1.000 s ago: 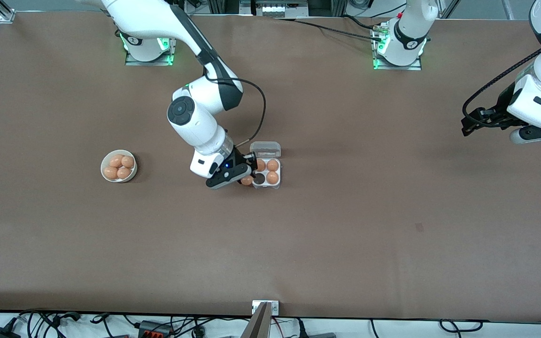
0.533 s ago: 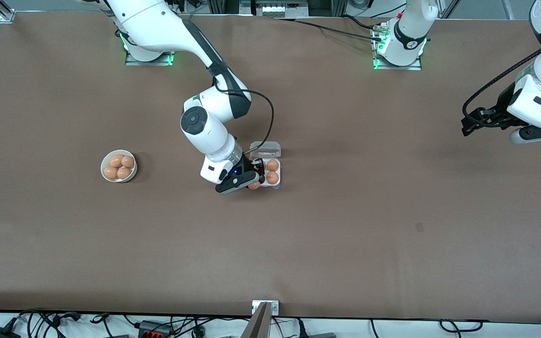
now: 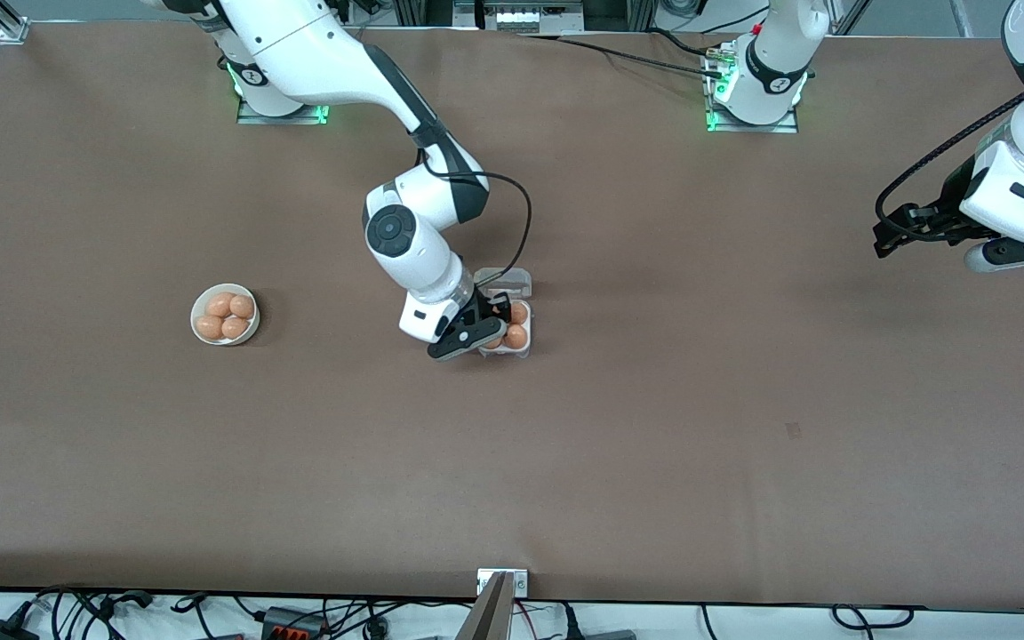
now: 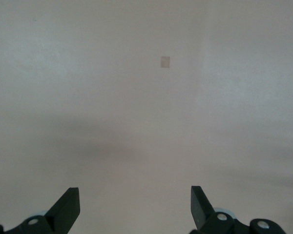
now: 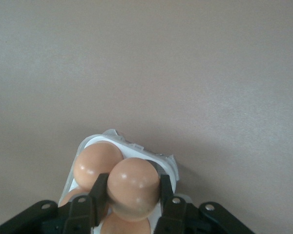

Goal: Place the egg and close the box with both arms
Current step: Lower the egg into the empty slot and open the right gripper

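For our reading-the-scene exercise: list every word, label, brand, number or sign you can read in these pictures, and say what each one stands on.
No text can be read anywhere.
Round dark marks on the white arm bases: too small to read.
Small pale square patch on the brown table: blank.
Small metal plate at the table's near edge: too small to read.
Clear-plastic egg carton, orange-brown eggs, white bowl: no lettering shows.

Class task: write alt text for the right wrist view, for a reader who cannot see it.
The right arm's black two-finger tool grips a smooth orange-brown egg just above a small clear-plastic egg carton that already holds other orange-brown eggs, on a brown table.
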You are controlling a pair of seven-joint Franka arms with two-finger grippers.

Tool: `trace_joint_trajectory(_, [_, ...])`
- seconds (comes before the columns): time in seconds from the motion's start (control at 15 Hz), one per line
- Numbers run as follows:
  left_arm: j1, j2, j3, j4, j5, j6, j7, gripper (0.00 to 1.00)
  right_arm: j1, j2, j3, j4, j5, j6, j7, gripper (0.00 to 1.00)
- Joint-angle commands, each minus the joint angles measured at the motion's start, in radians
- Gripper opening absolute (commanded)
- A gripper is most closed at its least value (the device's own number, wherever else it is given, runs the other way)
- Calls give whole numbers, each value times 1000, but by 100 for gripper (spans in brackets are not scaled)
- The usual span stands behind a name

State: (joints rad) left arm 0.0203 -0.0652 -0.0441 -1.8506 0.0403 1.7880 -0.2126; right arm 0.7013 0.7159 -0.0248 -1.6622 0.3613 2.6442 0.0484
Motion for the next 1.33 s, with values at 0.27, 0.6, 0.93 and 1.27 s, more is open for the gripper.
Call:
trace_joint_trajectory(0.27, [7,2,-3,17,-7,-19,15,100,11,10,-12,15,7,-36,5,0])
trace_joint_trajectory(0.6, [7,1,-3,17,-7,-19,15,100,12,4,-12,21,13,-42,14,100])
trace_joint_trajectory(0.93, [7,1,-3,17,-7,-19,15,100,4,-76,-41,35,8,-171,53,100])
trace_joint_trajectory(1.27, [6,1,-3,17,-7,-19,15,100,6,-177,-252,171,7,-571,56,100])
